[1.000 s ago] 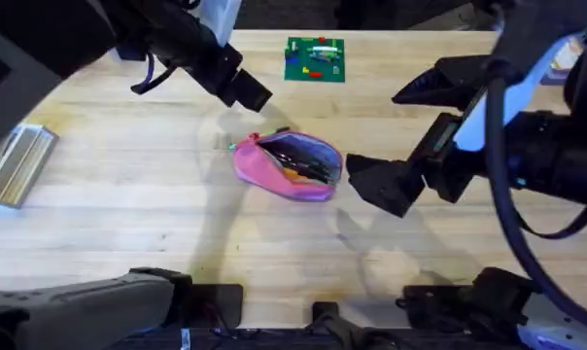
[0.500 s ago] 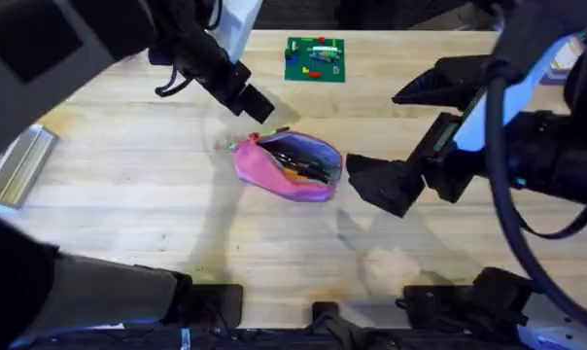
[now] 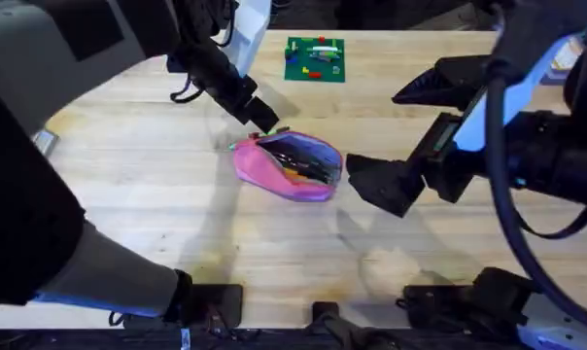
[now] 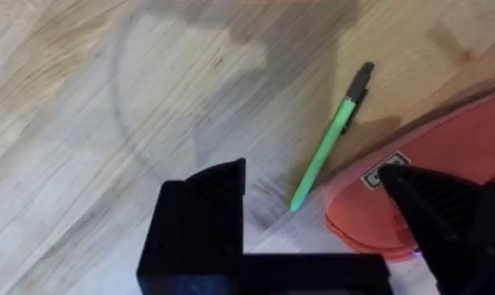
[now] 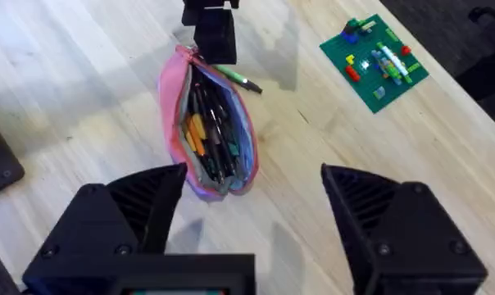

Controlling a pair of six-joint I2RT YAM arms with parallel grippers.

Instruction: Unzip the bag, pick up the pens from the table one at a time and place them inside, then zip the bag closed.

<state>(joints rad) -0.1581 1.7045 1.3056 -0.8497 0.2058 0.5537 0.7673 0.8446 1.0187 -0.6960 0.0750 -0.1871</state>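
The pink bag (image 3: 274, 173) lies unzipped mid-table, with several dark and orange pens showing inside (image 5: 206, 135). A green pen (image 4: 325, 147) with a black cap lies on the table (image 3: 128, 214), right by the bag's far end (image 5: 235, 79). My left gripper (image 3: 264, 121) is open and low over that pen. In the left wrist view the pen lies between the two black fingers (image 4: 202, 213), and one finger overlaps the bag's edge (image 4: 477, 131). My right gripper (image 3: 363, 181) is open and hovers just right of the bag, above the table (image 5: 256, 213).
A small green board (image 3: 315, 58) with coloured pieces sits at the back of the table, also seen in the right wrist view (image 5: 374, 59). The left arm looms large and dark over the table's left side. Bare wood lies in front of the bag.
The left arm has swung right and down, bringing its gripper from behind the bag to just over the green pen. The right arm and bag have not moved.
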